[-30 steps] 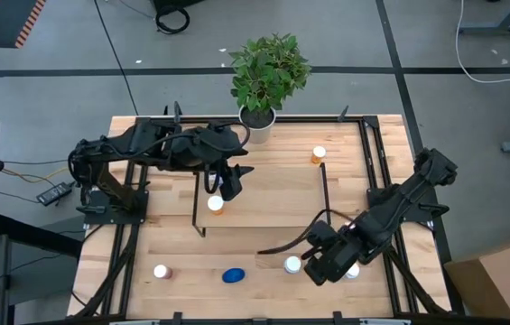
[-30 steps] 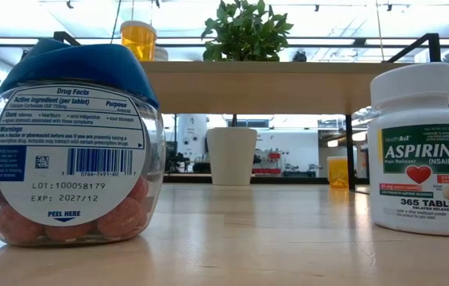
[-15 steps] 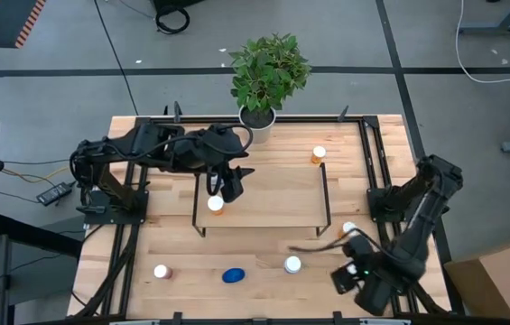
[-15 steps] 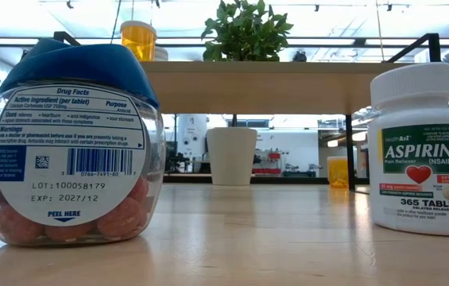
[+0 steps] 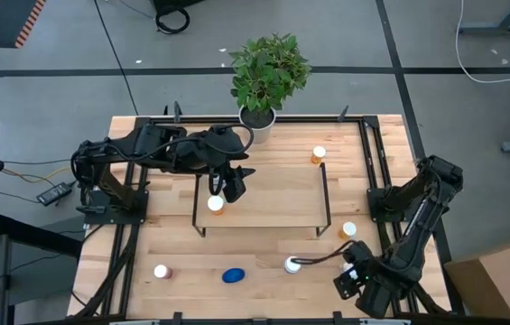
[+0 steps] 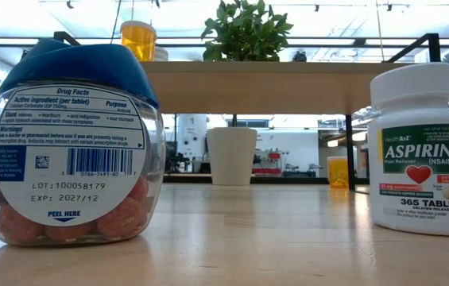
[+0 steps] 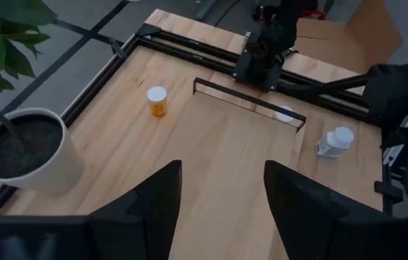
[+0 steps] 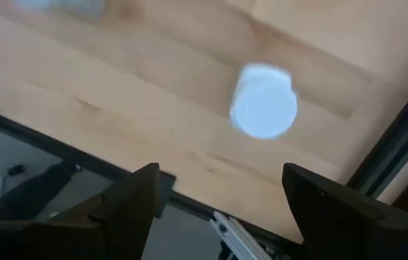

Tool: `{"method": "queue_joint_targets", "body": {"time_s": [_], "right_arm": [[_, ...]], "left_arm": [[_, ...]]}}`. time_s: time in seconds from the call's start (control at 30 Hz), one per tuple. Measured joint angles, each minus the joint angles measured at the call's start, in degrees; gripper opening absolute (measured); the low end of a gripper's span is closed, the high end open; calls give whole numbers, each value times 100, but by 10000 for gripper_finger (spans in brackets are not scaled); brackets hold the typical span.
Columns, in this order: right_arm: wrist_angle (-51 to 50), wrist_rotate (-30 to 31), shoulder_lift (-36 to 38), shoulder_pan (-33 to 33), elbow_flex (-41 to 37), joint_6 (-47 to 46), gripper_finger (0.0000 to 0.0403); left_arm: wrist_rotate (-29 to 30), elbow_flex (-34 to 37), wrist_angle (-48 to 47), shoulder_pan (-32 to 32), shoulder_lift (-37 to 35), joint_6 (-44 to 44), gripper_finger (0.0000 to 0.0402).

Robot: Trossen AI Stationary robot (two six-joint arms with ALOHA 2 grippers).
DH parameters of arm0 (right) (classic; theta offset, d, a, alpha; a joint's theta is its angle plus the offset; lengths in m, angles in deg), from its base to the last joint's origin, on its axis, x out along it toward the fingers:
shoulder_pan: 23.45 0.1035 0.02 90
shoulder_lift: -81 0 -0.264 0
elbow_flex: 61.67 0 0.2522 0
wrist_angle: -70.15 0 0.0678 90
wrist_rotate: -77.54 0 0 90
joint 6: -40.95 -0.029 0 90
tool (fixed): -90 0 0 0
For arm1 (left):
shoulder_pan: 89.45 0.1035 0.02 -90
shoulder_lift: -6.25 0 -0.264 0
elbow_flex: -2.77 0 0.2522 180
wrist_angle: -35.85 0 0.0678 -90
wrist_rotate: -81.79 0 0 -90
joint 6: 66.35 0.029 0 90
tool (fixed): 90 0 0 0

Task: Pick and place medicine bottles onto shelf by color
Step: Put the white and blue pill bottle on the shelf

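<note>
Two bottles shelved, the rest still waiting on the table.

An orange bottle stands on the shelf, beneath the left gripper, its fingers spread and empty. Off the shelf: orange bottles, white aspirin bottle, blue one, another. The right gripper, spread, holds nothing.

The right arm's dark two-fingered hand, fingers spread, has swung back from the white-capped aspirin bottle to the wooden surface's near right corner, uncovering a white-capped orange bottle.
</note>
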State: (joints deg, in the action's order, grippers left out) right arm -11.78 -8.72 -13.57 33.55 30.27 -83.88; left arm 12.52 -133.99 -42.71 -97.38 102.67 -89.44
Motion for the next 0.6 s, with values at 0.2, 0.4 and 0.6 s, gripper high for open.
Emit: {"method": "queue_joint_targets", "body": {"time_s": [0.2,0.4,0.6], "right_arm": [[63,-73,0,102,-270,8,298],[214,-104,0,132,-586,2,298],[599,-106,0,83,-1021,-5,298]], "left_arm": [[-2,0,3,-28,0,-54,205],[0,0,33,-28,0,-42,201],[0,0,31,-70,0,-186,199]]}}
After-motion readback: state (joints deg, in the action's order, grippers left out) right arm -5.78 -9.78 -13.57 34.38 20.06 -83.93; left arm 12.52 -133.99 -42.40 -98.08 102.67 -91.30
